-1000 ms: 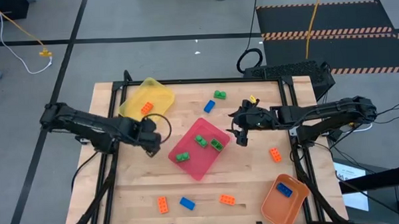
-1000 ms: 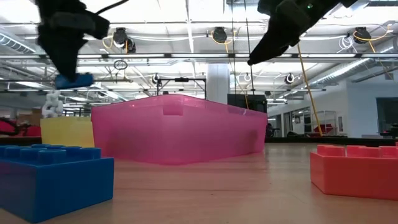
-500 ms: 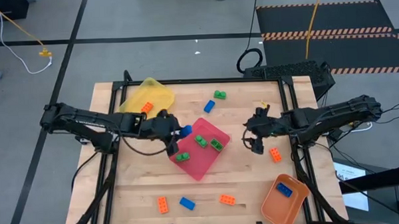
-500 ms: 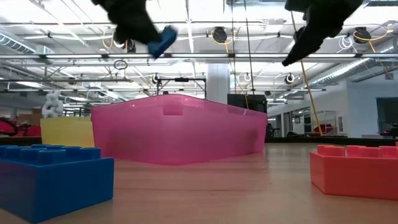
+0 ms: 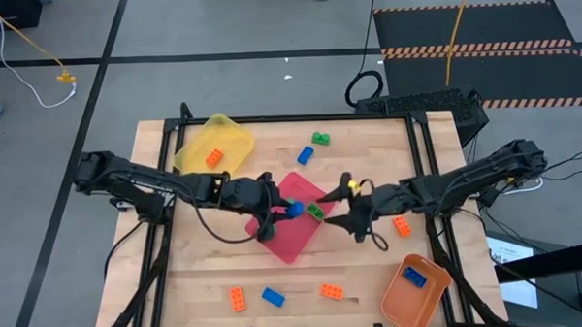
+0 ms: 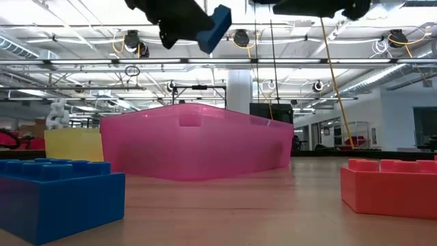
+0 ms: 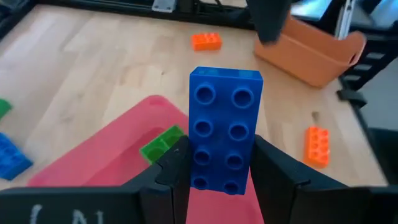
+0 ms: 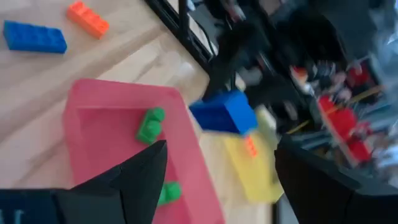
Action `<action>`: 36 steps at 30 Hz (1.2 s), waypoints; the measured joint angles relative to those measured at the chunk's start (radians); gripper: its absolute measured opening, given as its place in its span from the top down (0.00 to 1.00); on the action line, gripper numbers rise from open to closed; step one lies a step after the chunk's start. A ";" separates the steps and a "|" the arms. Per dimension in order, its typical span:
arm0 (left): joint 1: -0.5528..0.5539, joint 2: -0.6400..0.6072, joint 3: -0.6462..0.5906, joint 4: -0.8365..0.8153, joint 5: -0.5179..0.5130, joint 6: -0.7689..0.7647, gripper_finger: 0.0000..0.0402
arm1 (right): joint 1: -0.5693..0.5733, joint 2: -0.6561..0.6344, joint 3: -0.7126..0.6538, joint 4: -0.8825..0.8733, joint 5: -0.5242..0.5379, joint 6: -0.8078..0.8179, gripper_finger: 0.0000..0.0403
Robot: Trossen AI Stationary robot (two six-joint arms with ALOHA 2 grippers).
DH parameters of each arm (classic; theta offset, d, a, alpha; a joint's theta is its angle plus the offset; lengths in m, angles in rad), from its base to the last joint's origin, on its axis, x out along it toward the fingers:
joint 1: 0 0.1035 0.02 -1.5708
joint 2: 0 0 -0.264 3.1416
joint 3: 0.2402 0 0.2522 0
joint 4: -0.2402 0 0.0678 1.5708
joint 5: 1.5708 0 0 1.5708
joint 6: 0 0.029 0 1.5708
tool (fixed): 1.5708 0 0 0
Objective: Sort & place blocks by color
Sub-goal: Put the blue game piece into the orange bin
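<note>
now | pink tray (image 5: 292, 243): 3 green blocks | left hand (image 5: 277, 212): 1 blue block (image 5: 294, 209)

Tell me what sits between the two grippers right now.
In the high view, the left gripper holds a blue block over the pink tray. Between it and the open right gripper lie a green block and the tray's edge.

A big open industrial lab here: bare white ceiling trusses (image 6: 287, 63) with strip lights overhead, grey concrete floor (image 5: 218, 30) marked by dark tape lines, hazard-striped black mat (image 5: 481, 48), and a loose yellow cable (image 5: 20, 42).
</note>
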 joint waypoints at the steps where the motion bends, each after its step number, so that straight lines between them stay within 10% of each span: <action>1: 0.008 0.001 0.000 0.009 0.019 -0.008 0.67 | -0.001 0.020 0.000 0.034 0.002 -0.022 0.30; 9: 0.063 0.040 0.001 0.058 0.190 -0.062 0.67 | -0.006 0.144 0.000 0.197 0.006 -0.144 0.30; 25: 0.062 0.062 0.000 0.004 0.211 -0.091 0.67 | -0.054 0.265 0.000 0.303 -0.099 -0.144 0.31; 36: 0.063 0.066 0.000 0.006 0.211 -0.076 0.65 | -0.058 0.298 0.001 0.338 -0.066 -0.138 0.63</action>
